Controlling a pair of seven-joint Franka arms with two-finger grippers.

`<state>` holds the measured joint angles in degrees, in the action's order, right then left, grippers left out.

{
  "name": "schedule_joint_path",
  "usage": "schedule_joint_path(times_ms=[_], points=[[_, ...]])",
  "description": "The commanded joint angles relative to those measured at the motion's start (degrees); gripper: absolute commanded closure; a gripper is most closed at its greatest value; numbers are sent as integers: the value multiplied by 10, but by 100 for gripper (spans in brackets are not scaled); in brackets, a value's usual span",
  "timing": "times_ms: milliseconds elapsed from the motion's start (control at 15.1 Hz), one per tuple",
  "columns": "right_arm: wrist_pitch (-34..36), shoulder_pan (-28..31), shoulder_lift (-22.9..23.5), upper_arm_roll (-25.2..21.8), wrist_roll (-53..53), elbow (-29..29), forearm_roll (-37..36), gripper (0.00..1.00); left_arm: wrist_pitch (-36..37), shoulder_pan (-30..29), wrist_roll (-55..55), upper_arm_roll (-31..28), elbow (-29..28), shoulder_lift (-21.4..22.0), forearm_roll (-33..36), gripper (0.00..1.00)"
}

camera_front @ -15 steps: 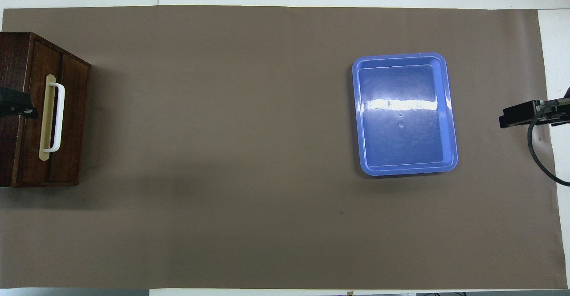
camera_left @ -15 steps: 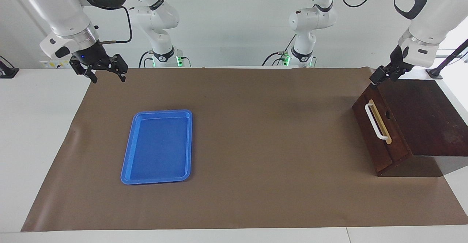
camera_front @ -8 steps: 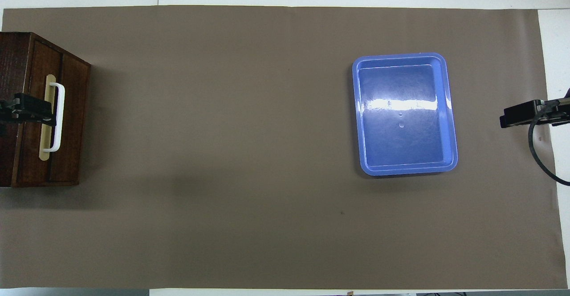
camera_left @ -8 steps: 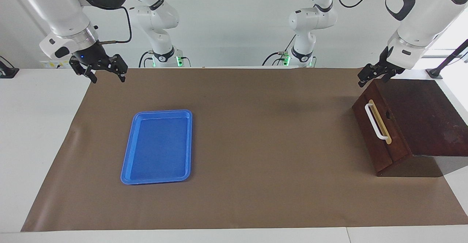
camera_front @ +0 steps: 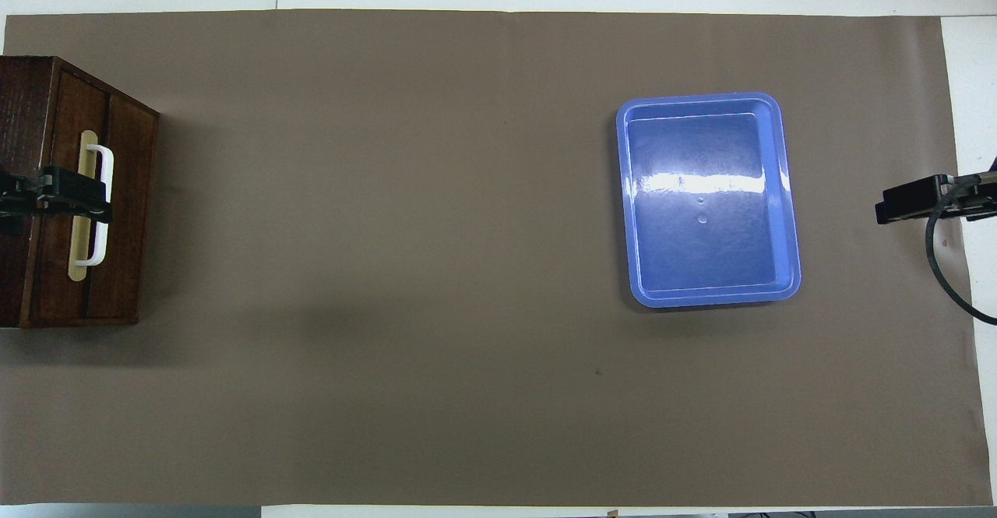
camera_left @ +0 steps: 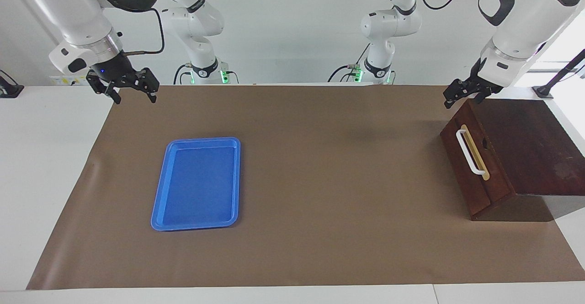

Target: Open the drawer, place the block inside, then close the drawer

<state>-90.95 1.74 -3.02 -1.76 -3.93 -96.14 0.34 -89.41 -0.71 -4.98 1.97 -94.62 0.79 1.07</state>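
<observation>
The dark reddish-brown drawer (camera_left: 477,183) sits shut in its box at the left arm's end of the table, and it also shows in the overhead view (camera_front: 128,206). Its white bar handle (camera_left: 469,153) faces the middle of the table. My left gripper (camera_left: 461,97) hangs open in the air above the box's upper front edge. In the overhead view the left gripper (camera_front: 74,197) covers the middle of the handle (camera_front: 100,247). My right gripper (camera_left: 135,96) waits open and empty above the mat's edge at the right arm's end, and its tip shows in the overhead view (camera_front: 903,200). No yellow block is in view.
A flat blue tray (camera_left: 196,183) lies empty on the brown mat (camera_left: 343,180) toward the right arm's end; it also shows in the overhead view (camera_front: 709,199). Two more robot bases stand at the table's edge by the wall.
My left gripper has moved from over the box's top out to its front edge toward the table's middle, and now overlaps the handle in the overhead view. The right arm has not moved.
</observation>
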Motion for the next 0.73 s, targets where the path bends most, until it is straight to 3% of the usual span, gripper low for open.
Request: schedule_joint_path(times_ms=[0, 661], points=[[2, 8, -10, 4, -12, -11, -4, 0, 13, 40, 10, -45, 14, -3, -8, 0], [2, 8, -9, 4, -13, -11, -4, 0, 18, 26, 27, -30, 28, -10, -18, 0]])
